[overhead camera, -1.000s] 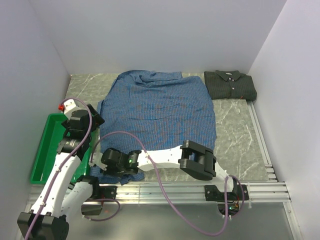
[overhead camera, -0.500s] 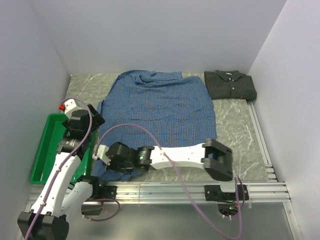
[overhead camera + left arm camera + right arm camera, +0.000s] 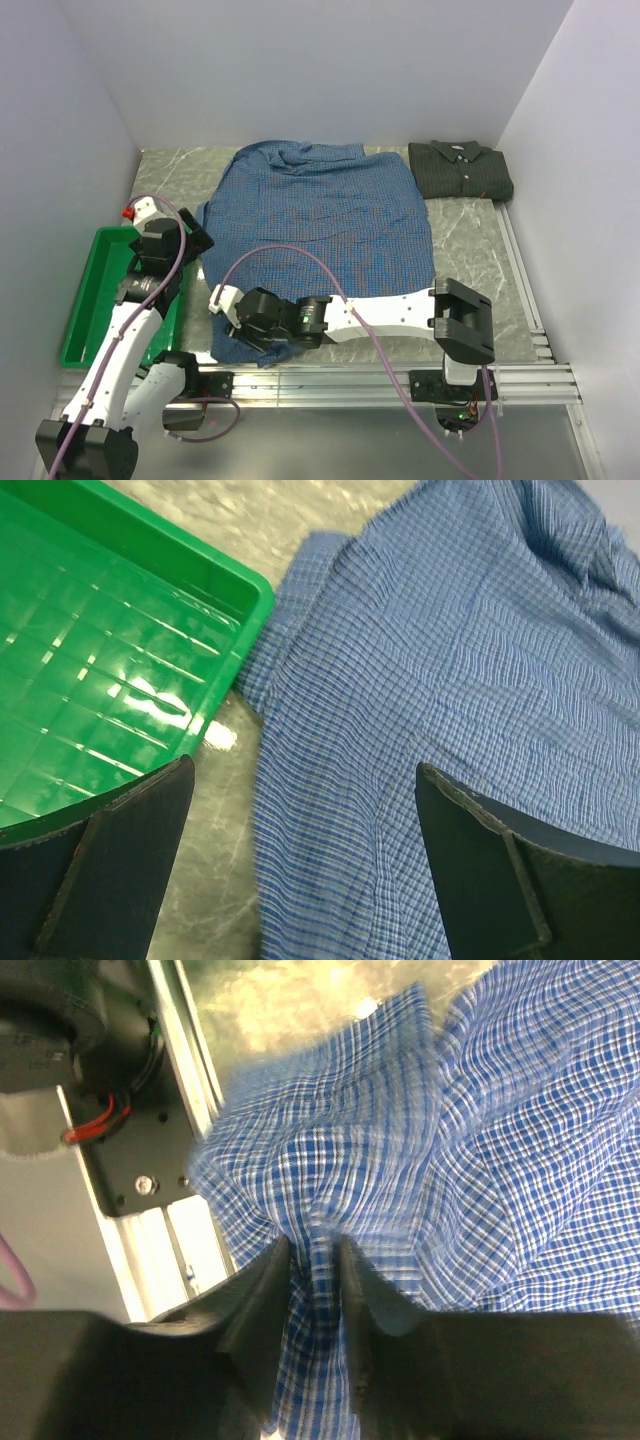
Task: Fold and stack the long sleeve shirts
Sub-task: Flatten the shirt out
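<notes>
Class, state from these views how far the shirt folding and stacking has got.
Done: the dark shirt lies folded at the far right. In hand: the right gripper pinches the near-left corner of the blue checked shirt; the left gripper hangs open above its left edge. Left: folding it, then stacking both.

White arms (image 3: pixel 390 312), black joints (image 3: pixel 462 320), lilac cables (image 3: pixel 290 251)

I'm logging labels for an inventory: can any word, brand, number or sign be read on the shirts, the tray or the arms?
None can be read.
The blue shirt and dark shirt show no tag or print.
The tray is plain moulded plastic.
The left arm and right arm bear no legible marking, nor does the right pincer, shut on the blue shirt.
</notes>
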Robot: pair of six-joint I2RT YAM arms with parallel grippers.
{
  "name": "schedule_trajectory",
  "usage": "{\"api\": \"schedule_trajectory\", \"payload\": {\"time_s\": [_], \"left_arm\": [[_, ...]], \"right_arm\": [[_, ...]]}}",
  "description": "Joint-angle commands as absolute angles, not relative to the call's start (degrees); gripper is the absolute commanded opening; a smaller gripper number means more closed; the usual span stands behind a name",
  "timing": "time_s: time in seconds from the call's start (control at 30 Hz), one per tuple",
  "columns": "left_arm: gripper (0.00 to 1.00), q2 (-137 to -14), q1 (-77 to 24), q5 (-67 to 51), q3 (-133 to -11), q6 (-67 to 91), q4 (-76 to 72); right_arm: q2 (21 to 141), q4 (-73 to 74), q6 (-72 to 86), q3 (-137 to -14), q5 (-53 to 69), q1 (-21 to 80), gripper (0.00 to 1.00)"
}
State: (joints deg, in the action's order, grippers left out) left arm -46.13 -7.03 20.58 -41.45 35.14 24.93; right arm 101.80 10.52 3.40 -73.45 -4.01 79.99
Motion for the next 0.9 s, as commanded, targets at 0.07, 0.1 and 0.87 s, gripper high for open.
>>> {"api": "schedule_trajectory", "payload": {"time_s": [0.07, 0.1, 0.87], "left_arm": [[0.99, -48.69, -6.77, 12.75, -43.59, 37.61, 29.33], [0.99, -49.04, -6.85, 10.74, -43.68, 38.49, 30.14], [0.99, -65.47, -9.05, -3.78, -31.29, 51.58, 18.64]], "right_arm": [[96.87, 13.44, 8.51, -72.95, -5.53, 79.72, 0.52], [95.81, 14.40, 9.05, -72.43, -5.62, 79.54, 0.54], [75.05, 20.84, 43.24, -41.84, -9.15, 31.76, 0.60]]}}
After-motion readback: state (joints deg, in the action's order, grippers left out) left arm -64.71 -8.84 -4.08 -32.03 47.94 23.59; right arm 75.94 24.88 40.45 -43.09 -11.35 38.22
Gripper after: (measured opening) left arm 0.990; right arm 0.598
